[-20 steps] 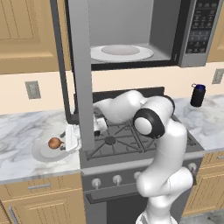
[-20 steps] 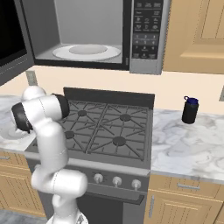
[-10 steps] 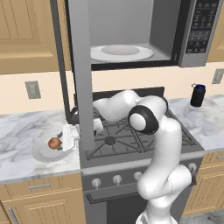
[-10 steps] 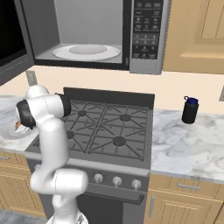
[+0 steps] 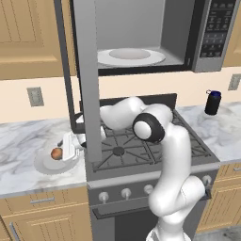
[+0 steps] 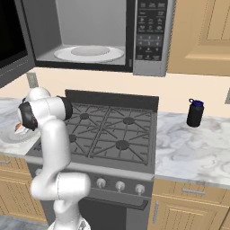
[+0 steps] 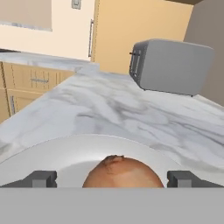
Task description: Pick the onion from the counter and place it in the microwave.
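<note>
Nothing grasped yet: my gripper (image 7: 112, 179) has jaws apart, straddling the onion (image 7: 122, 173) on its white plate (image 7: 65, 153) on the counter (image 7: 131, 113). Left: close, lift, carry to the open microwave (image 5: 141, 33) at 12 o'clock.

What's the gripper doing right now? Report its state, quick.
Gripper: open, fingertips either side of the onion on the plate, not yet closed on it.
</note>
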{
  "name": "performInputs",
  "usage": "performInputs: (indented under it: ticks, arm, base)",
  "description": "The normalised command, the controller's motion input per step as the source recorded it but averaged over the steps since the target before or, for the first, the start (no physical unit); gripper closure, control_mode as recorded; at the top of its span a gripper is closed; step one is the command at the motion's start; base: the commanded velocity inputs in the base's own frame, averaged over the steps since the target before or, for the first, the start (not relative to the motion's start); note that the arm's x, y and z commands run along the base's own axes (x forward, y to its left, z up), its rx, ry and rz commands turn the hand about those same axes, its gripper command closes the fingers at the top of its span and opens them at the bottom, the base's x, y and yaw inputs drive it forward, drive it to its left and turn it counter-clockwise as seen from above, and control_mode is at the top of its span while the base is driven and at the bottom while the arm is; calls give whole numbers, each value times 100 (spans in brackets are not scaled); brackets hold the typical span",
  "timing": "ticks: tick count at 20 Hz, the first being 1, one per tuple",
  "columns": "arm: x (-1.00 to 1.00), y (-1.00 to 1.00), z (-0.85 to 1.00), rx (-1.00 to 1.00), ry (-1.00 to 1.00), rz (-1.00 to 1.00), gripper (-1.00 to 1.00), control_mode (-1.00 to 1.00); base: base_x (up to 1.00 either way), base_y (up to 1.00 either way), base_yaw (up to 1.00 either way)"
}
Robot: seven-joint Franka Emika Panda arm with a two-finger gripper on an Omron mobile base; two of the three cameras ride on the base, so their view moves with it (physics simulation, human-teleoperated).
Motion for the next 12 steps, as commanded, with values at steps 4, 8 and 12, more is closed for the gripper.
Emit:
performInputs:
  ticks: [4,8,12]
  arm:
    - [17,0,-10,0,0,0,-100,-100]
    - [9,0,-22,0,0,0,-100,-100]
    - [4,0,-29,0,0,0,-100,-100]
  base:
    - [0,0,0]
    - [0,0,0]
    - [0,0,0]
